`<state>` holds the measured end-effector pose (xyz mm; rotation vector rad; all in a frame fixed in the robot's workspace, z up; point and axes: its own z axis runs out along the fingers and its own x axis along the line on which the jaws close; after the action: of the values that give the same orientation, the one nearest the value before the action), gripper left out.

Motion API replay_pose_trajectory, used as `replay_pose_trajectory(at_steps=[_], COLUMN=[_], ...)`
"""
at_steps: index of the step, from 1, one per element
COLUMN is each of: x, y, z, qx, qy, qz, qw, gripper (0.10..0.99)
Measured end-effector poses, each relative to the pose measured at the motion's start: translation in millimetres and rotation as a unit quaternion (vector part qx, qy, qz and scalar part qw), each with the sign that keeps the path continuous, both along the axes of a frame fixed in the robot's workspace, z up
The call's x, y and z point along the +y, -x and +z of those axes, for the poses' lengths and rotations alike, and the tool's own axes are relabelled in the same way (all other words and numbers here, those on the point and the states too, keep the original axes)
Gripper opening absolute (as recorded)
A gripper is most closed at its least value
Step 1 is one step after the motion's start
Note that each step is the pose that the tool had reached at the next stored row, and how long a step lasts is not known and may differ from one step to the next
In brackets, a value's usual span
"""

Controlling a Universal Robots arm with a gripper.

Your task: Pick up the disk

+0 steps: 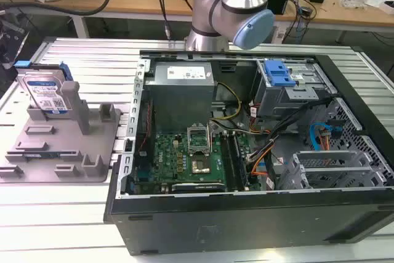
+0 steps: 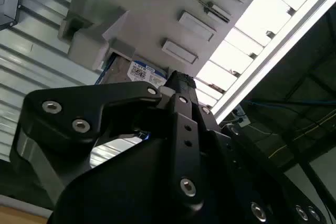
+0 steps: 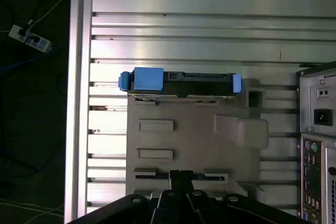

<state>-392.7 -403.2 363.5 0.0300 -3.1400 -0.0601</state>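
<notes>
Take the grey holder (image 3: 194, 140) as your landmark. The disk (image 3: 178, 81) stands on edge in a slot along one border of the holder, with a blue rail uppermost and blue tabs at both ends. In the exterior view it is upright at the holder's back corner, on the side away from the computer case (image 1: 258, 152), label facing the camera.

Your hand (image 3: 180, 177) hangs high above the holder. It is well apart from the disk and touches nothing. You cannot tell from these views whether the hand is released or clenched, but it grasps nothing.

The disk's long axis runs along the holder's border, parallel to the slats of the worktop (image 3: 210, 24), and so crosswise to the line from your hand to the disk. Its thin upper edge faces up towards you.
</notes>
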Motion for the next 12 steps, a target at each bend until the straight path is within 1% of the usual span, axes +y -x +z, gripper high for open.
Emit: replay_pose_trajectory(at_steps=[7,8,10,11,12], x=[0.0,0.0,0.0,0.0,0.0], y=[-0.1,-0.1,-0.1,-0.1,-0.1], z=[0.0,0.0,0.0,-0.1,-0.1], qx=[0.0000,0.0000,0.0000,0.0000,0.0000], qy=[0.0000,0.0000,0.0000,0.0000,0.0000], qz=[0.003,0.007,0.025,0.035,0.051], qw=[1.0000,1.0000,0.9997,0.9994,0.9987], gripper=[0.106,0.106,0.106,0.106,0.106])
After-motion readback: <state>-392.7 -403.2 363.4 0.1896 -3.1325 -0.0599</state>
